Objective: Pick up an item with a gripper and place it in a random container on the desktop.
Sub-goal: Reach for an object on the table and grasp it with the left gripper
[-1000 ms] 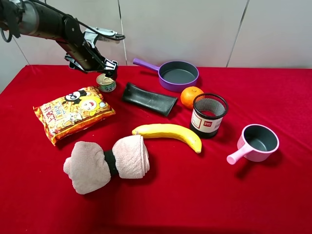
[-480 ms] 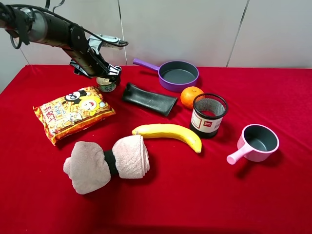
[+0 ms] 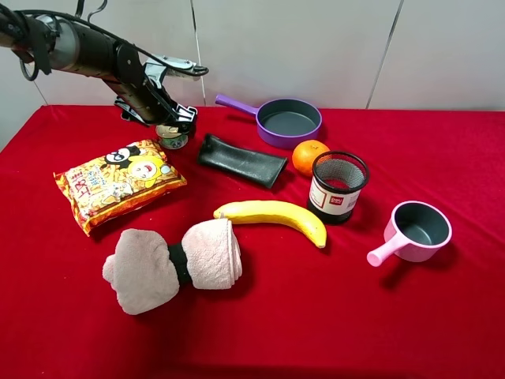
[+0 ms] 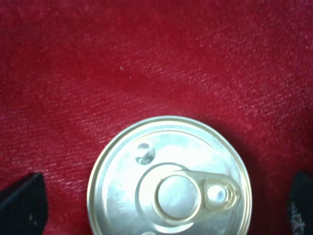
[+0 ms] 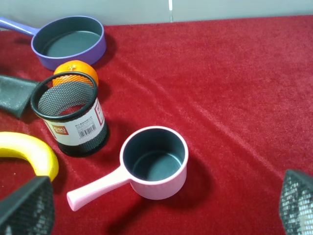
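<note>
"Tin can (image 3: 171, 139) first: where is it on your table (image 3: 316, 324)?"

"At the far left, upright on the red cloth, gold pull-tab lid up. It sits just beyond the far corner of the snack bag (image 3: 118, 181) and left of the black pouch (image 3: 241, 160)."

"And your left pincer (image 4: 161, 210)?"

"Low, straight above the can. Your wrist view shows one dark fingertip (image 4: 22, 205) on each side of the lid, with red cloth in the gaps. So it is spread wide and grips nothing."

"The mesh cup (image 3: 338, 188)?"

"Well apart to the right, upright, just near of the orange (image 3: 309, 155). The banana (image 3: 272, 215) tip lies beside it and the pink saucepan (image 3: 418, 229) is further right. Your right pincer (image 5: 161, 210) is spread wide too, and empty."
</note>
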Tool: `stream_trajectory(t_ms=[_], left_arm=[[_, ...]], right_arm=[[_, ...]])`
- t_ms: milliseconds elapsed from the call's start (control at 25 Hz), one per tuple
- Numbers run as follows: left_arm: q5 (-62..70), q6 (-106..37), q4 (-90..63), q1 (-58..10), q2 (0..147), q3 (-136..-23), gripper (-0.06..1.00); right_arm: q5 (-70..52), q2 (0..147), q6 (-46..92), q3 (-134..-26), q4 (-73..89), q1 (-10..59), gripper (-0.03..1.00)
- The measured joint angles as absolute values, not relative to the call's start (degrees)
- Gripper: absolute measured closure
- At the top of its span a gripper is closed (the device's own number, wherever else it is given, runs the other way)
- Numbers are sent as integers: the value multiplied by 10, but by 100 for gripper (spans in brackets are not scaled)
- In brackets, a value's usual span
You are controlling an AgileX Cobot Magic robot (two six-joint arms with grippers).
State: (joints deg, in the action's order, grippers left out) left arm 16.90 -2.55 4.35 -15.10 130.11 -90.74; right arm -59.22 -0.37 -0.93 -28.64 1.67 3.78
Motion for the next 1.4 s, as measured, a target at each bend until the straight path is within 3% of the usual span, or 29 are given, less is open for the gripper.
stream_trajectory(t_ms=[1400], left_arm=[[161, -27, 41, -151, 1335, -907, -2]], right_arm=[[-592, -4, -9, -286, 17, 38, 28]])
